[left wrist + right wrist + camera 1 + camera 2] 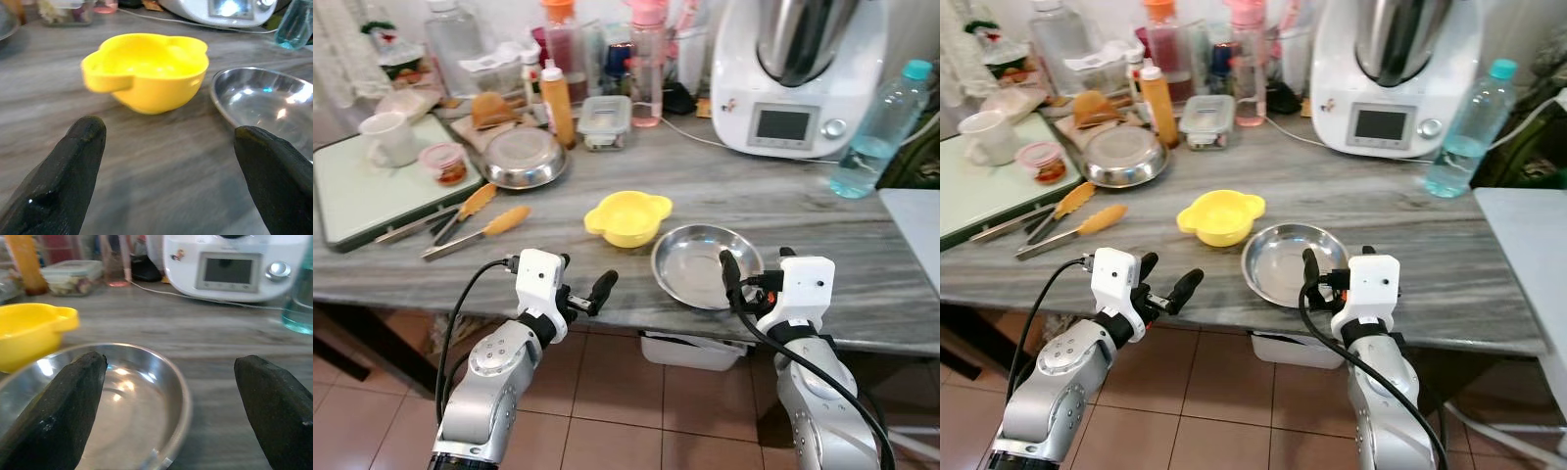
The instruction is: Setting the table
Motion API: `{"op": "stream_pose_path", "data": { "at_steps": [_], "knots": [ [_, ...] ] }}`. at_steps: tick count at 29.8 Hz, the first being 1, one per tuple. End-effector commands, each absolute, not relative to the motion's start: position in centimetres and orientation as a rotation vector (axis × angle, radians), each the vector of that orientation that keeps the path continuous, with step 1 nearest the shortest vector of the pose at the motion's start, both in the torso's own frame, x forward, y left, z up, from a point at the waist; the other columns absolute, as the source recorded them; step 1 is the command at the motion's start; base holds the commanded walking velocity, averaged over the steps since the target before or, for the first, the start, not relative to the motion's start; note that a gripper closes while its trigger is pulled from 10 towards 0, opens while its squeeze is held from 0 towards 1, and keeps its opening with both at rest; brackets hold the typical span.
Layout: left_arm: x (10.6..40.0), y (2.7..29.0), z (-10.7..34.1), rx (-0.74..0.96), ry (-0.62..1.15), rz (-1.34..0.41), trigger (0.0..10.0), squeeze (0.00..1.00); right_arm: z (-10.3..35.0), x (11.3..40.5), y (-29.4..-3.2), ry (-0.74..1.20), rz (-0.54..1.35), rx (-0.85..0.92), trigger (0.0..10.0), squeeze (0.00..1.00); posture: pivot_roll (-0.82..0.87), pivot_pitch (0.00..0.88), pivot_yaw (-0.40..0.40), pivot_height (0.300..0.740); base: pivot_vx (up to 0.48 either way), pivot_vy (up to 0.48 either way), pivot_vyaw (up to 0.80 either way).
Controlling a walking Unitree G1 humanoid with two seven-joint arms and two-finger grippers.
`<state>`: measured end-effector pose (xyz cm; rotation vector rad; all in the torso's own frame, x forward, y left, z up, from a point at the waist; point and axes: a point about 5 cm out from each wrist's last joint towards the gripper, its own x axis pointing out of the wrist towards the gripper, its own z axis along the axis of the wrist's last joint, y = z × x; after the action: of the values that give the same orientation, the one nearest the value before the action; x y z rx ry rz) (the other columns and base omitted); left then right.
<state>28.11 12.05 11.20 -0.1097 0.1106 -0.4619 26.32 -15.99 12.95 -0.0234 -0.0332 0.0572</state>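
Right gripper (756,266) spread wide, poised at the near rim of the steel plate (697,259), fingers straddling its right half; nearer arm for that dish. Left gripper (584,291) likewise spread, off the table's near edge (431,292), with the yellow bowl (626,216) ahead and slightly right, touching nothing. Bare marble around both dishes; bowl just beside plate's far-left rim.

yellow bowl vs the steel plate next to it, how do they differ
The yellow bowl is matte plastic, deep and lobed with side tabs; the steel plate is shiny metal, shallow and plain round. The plate is wider and nearer the table edge. Both stand upright, empty, side by side on the grey table.
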Motion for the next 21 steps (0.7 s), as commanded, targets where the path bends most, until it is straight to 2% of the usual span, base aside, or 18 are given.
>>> {"op": "stream_pose_path", "data": {
  "at_steps": [1,13,21],
  "knots": [
    [28.29,12.46,11.01,-0.107,0.115,-0.441,10.0,0.00,13.43,26.24,-15.79,-0.045,0.062,-0.018,10.0,0.00,-0.09,0.007,0.057,0.740,0.000,0.000,-0.63],
    [28.40,12.56,10.76,-0.103,0.124,-0.408,10.0,0.00,13.24,25.96,-15.56,-0.032,0.085,-0.028,10.0,0.00,-0.09,0.013,0.052,0.740,0.000,0.000,-0.03],
    [28.49,12.40,10.75,-0.103,0.125,-0.411,10.0,0.00,13.29,26.11,-15.87,-0.030,0.081,-0.032,10.0,0.00,-0.10,0.014,0.052,0.740,-0.270,0.000,0.00]
  ]
}}
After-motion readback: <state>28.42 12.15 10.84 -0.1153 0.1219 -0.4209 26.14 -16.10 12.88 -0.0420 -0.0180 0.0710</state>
